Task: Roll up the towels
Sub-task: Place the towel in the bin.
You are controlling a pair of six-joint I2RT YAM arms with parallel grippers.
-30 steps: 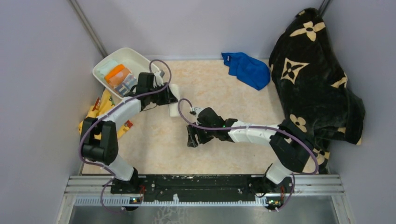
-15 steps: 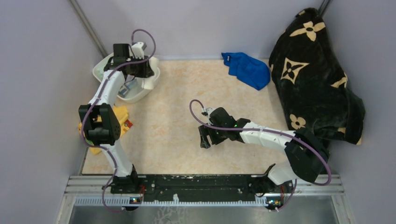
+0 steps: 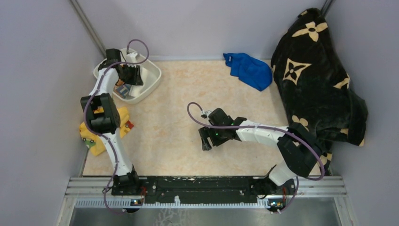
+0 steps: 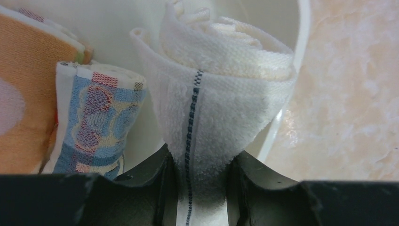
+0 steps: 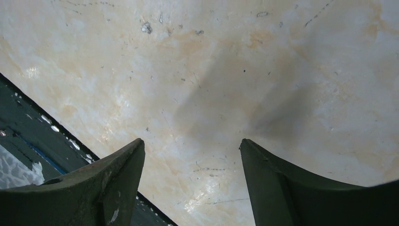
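1. Towels: the cream-white roll (image 4: 221, 89) is pinched at its lower end by the left pincer (image 4: 202, 172), inside the white tub (image 3: 153, 80) at the upper left of the overhead frame.
2. Change: a second ago this roll hung over the surface (image 3: 188, 94) beside the tub; the left arm has since carried it over the rim.
3. Printed towel (image 4: 96, 122) stands rolled close to its left; contact cannot be told.
4. Right pincer (image 5: 190, 150) is spread and empty over bare surface at centre frame; it has widened.
5. Royal blue towel (image 3: 249, 70) lies crumpled at upper centre. Judgement: release of the cream roll is due next, and the blue one remains unrolled.
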